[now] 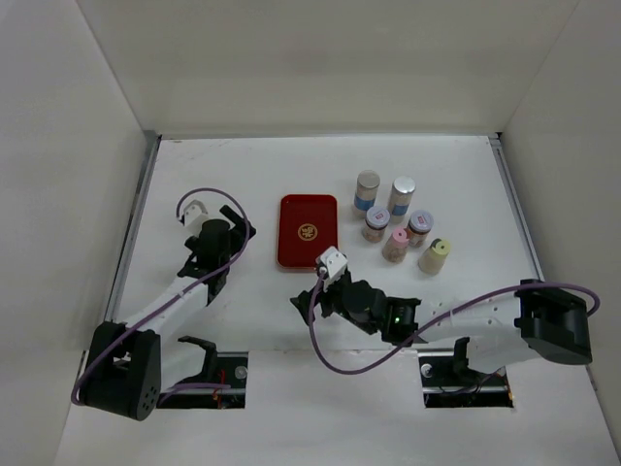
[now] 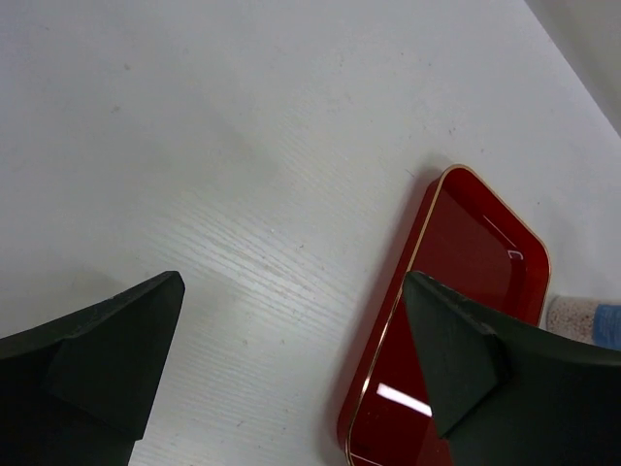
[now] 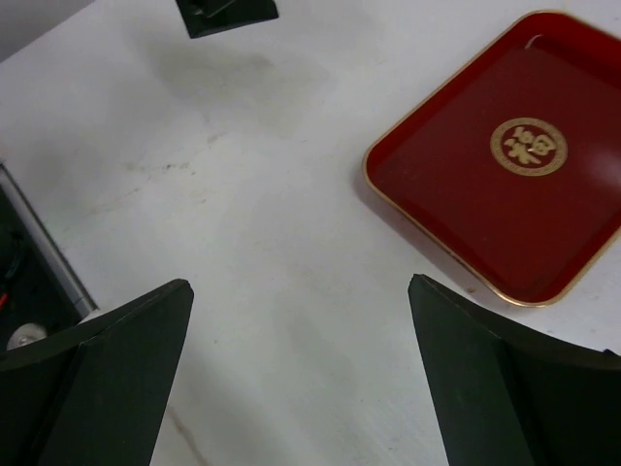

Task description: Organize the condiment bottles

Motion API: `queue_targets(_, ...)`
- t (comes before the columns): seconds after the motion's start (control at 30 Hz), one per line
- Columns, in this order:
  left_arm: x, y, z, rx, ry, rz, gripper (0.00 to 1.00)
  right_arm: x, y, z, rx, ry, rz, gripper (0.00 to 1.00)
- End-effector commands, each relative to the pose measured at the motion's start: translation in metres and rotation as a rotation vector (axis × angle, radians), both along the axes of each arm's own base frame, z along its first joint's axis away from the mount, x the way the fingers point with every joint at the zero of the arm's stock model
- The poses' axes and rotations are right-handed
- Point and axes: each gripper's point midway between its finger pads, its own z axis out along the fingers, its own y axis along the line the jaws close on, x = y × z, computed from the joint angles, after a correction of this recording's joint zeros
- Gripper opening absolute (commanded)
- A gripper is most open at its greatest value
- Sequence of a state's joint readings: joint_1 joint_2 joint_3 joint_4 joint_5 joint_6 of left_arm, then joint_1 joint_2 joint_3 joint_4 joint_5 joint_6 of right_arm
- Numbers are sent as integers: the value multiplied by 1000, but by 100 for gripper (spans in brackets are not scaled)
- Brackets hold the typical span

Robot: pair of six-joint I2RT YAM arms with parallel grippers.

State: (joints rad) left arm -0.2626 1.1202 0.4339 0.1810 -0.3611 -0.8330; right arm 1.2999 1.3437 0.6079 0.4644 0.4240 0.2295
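Note:
Several condiment bottles stand in a cluster at the right of a flat red tray (image 1: 308,230). Two are silver-capped with blue labels (image 1: 367,191) (image 1: 402,197), two purple-lidded (image 1: 375,223) (image 1: 419,229), one pink-lidded (image 1: 395,244) and one cream-yellow (image 1: 434,256). My left gripper (image 1: 239,224) is open and empty, just left of the tray; in its wrist view (image 2: 291,320) its right finger overlaps the tray (image 2: 466,252), and part of a blue-labelled bottle (image 2: 582,318) shows at the right edge. My right gripper (image 1: 309,291) is open and empty over bare table below the tray (image 3: 505,155).
White walls enclose the table on three sides. Two dark cut-outs with the arm bases lie at the near edge (image 1: 209,374) (image 1: 466,381). A dark gap (image 3: 19,272) shows at the left of the right wrist view, and a dark part of the left gripper (image 3: 225,14) at its top.

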Motion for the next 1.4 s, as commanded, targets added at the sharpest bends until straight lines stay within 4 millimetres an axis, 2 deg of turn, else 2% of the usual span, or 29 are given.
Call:
queue_targets(0.0, 13, 0, 29, -3, -103, -3, 100, 13, -3, 34, 40, -106, -103, 100)
queue_targets(0.1, 10, -1, 26, 2, -114, -6, 100, 9, -8, 48, 84, -129, -151, 100)
queue_targets(0.2, 11, -7, 27, -6, -125, -23, 100, 3, 0, 69, 197, -116, -109, 96)
queue_targets(0.23, 11, -10, 28, -7, -131, -31, 100, -1, 3, 77, 226, -116, -72, 89)
queue_targets(0.37, 6, -16, 31, -7, -163, -37, 100, -8, 6, 115, 363, -68, 10, 37)
queue_targets(0.47, 6, -23, 34, -18, -174, -64, 100, 17, -8, 137, 417, -6, -77, 9)
queue_targets(0.57, 2, -29, 38, -26, -198, -83, 100, 50, -38, 155, 395, 4, -207, 1)
queue_targets(0.63, 1, -27, 42, -28, -218, -83, 100, 76, -75, 157, 358, 0, -354, 0)
queue_targets(0.67, -1, -26, 45, -30, -226, -84, 100, 89, -97, 154, 339, -2, -441, 0)
queue_targets(0.73, -5, -23, 48, -34, -245, -77, 100, 112, -139, 135, 275, 5, -599, 0)
queue_targets(0.83, -6, -21, 51, -40, -269, -66, 100, 124, -185, 100, 176, 76, -747, 4)
queue_targets(0.9, -6, -27, 49, -45, -263, -87, 100, 131, -210, 77, 121, 125, -826, 10)
queue_targets(0.97, -7, -32, 45, -45, -253, -99, 100, 138, -216, 68, 84, 151, -827, 21)
queue_targets(1.0, -6, -32, 44, -45, -252, -98, 100, 143, -216, 68, 76, 154, -814, 31)
queue_targets(1.1, -3, -38, 37, -48, -233, -117, 100, 159, -206, 69, 37, 156, -756, 56)
queue_targets(1.13, -3, -40, 35, -49, -228, -124, 100, 165, -201, 67, 23, 161, -742, 62)
queue_targets(1.2, -4, -38, 33, -49, -226, -121, 100, 177, -195, 61, -26, 172, -725, 69)
queue_targets(1.37, -4, -41, 30, -54, -218, -131, 100, 205, -188, 42, -106, 225, -719, 79)
